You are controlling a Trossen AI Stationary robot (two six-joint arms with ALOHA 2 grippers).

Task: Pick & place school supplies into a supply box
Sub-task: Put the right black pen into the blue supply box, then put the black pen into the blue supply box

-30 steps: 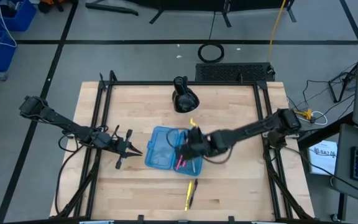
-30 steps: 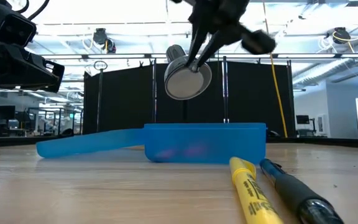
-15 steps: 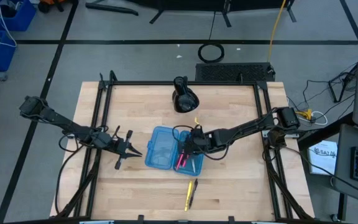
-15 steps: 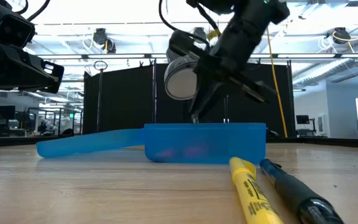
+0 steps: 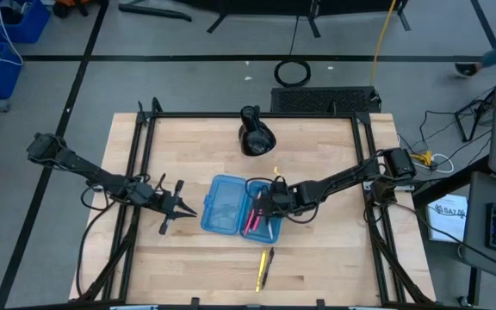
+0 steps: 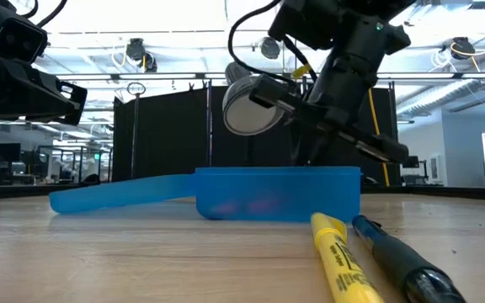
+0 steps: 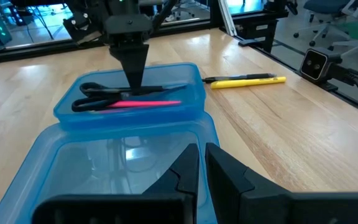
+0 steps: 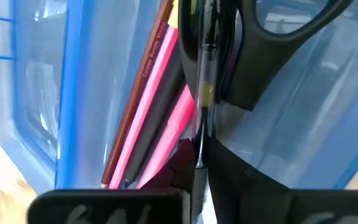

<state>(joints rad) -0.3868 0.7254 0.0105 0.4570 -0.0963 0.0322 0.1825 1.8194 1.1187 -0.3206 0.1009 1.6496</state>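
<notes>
The translucent blue supply box (image 5: 222,207) lies open on the table, its two halves side by side. The right half holds black-handled scissors (image 7: 98,90) and pink-red pens (image 8: 154,106). My right gripper (image 5: 265,205) reaches down into that half, shut on a thin black pen with a yellow band (image 8: 204,93). A yellow pen (image 6: 339,261) and a black pen (image 6: 402,261) lie together on the table near its front edge. My left gripper (image 5: 183,208) hovers left of the box, fingers (image 7: 188,171) nearly together, touching nothing. My right gripper pinches the thin black pen (image 8: 199,146) between its two fingers, coming from above and slanting in from the table's right. The pen runs out from the fingers over the scissors handle (image 8: 278,37) and the pink-red pens inside the box half. Whether it rests on them I cannot tell.
A black rounded lump (image 5: 255,138) stands on the table behind the box. Black frame rails (image 5: 145,172) run along the table's left and right sides. Bare wood shows in front of the box around the two loose pens (image 5: 265,269).
My right gripper has come down from above the box into its right half, tipping over and carrying the thin pen with it. The left arm and the box have stayed put.
</notes>
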